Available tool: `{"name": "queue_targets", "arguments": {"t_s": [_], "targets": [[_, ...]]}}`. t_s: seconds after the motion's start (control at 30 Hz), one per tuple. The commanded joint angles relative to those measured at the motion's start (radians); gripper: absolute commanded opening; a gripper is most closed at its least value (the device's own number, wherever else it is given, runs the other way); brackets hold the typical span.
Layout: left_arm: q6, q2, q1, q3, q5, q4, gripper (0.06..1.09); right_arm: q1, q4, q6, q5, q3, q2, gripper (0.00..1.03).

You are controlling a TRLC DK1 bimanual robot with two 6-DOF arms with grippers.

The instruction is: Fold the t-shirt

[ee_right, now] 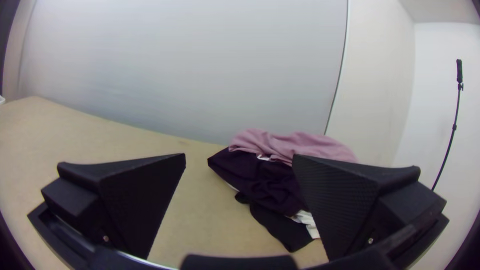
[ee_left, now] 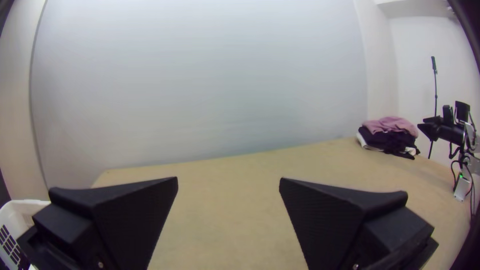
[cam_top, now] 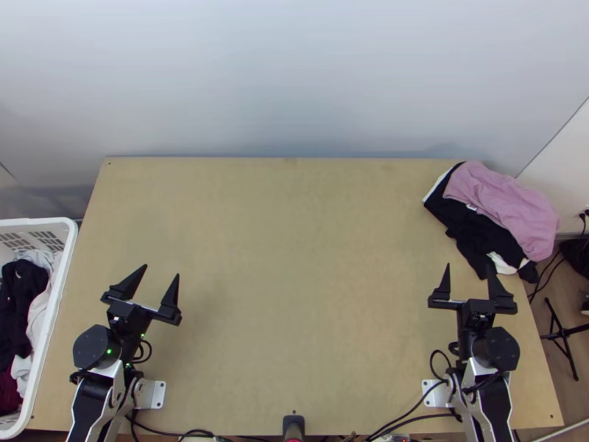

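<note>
Top view: left end effector point(cam_top: 161, 271), lower left, right end effector point(cam_top: 468, 266), lower right — both spread apart. Upper right — pink cloth point(cam_top: 508, 202) bunched over dark clothes point(cam_top: 468, 227).

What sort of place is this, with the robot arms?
Probably a robot lab or workshop: two robot arms stand at a wooden table, with a heap of clothes on it and a white basket of clothes beside it.

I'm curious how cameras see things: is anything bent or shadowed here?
Top view: soft light, a faint shadow on the table beside the left claw; left wrist view: the pale wall's side edge bows, some corners dark; right wrist view: the table's far edge curves, with dark corners too.
</note>
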Motion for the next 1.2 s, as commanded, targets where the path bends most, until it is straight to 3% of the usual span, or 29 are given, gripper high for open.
{"name": "queue_targets", "arguments": {"t_s": [0.0, 0.1, 0.27, 0.47, 0.63, 0.83, 0.9, 0.97, 1.03, 1.17], "targets": [[-0.019, 0.000, -0.025, 0.000, -0.002, -0.001, 1.05, 0.043, 0.001, 0.019, 0.000, 0.001, -0.001, 0.99], [-0.019, 0.000, -0.025, 0.000, -0.002, -0.001, 1.05, 0.083, 0.013, 0.099, 0.001, 0.001, -0.003, 0.99], [-0.044, 0.001, -0.025, -0.003, -0.002, 0.008, 1.05, 0.110, 0.000, 0.154, 0.001, 0.001, 0.016, 0.99], [0.012, 0.000, -0.001, -0.003, -0.002, 0.011, 1.05, 0.084, 0.000, 0.131, 0.003, 0.001, 0.008, 0.99], [0.058, 0.000, 0.004, -0.012, -0.003, 0.034, 1.05, 0.109, 0.001, 0.062, 0.003, 0.001, 0.007, 0.99], [0.047, 0.000, -0.011, -0.017, -0.003, 0.059, 1.05, 0.140, 0.004, 0.163, 0.006, 0.001, -0.001, 0.99], [0.125, 0.000, -0.008, -0.004, -0.003, 0.062, 1.05, 0.130, 0.007, 0.109, 0.017, 0.014, 0.001, 0.99], [0.143, 0.001, -0.007, 0.017, -0.003, 0.060, 1.05, 0.144, -0.010, -0.056, 0.057, 0.050, 0.068, 0.97], [0.143, 0.003, -0.007, 0.048, -0.003, 0.049, 1.05, 0.153, -0.008, -0.099, 0.144, 0.116, 0.172, 0.98], [0.170, 0.053, 0.013, 0.106, -0.003, 0.034, 1.05, 0.107, -0.019, -0.116, 0.146, 0.275, 0.369, 0.98]]}}
